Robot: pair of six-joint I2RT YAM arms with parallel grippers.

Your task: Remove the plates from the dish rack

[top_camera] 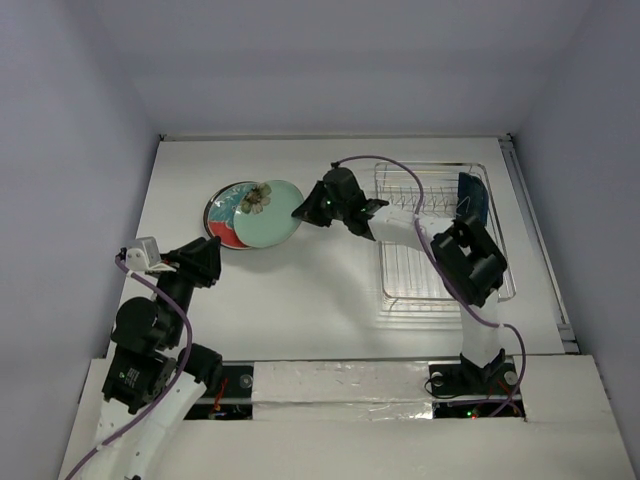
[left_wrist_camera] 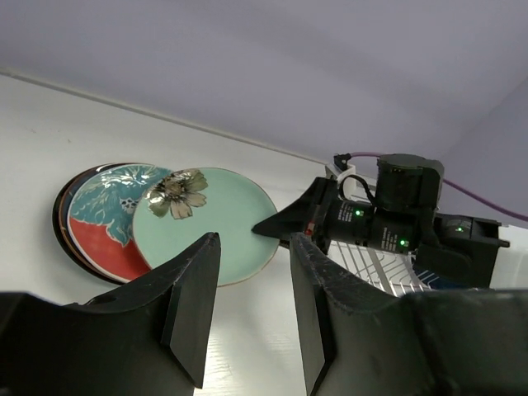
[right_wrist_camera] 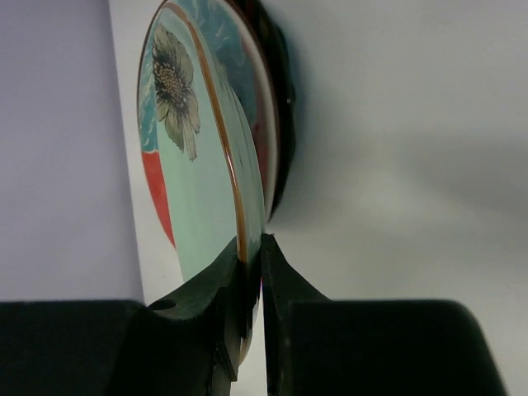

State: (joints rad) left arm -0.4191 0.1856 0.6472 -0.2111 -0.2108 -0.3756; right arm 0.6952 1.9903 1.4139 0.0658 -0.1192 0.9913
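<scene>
A pale mint plate (top_camera: 270, 226) with a dark flower lies on top of a stack, offset to the right of the red plate with a teal flower (top_camera: 222, 231) beneath it. My right gripper (top_camera: 301, 212) is shut on the mint plate's right rim. The right wrist view shows the brown-edged rim (right_wrist_camera: 242, 239) pinched between the jaws of the right gripper (right_wrist_camera: 252, 257). My left gripper (top_camera: 212, 262) hovers just in front of the stack. In its own view the left gripper (left_wrist_camera: 254, 239) stands open with nothing between the fingers, facing the mint plate (left_wrist_camera: 210, 235). A dark blue dish (top_camera: 474, 196) stands in the dish rack (top_camera: 440, 262).
The chrome rack sits at the right of the table, close to the right edge rail (top_camera: 540, 240). The right arm (top_camera: 465, 262) reaches over the rack's front half. A purple cable (top_camera: 390, 163) loops above the rack. White walls enclose the back and both sides.
</scene>
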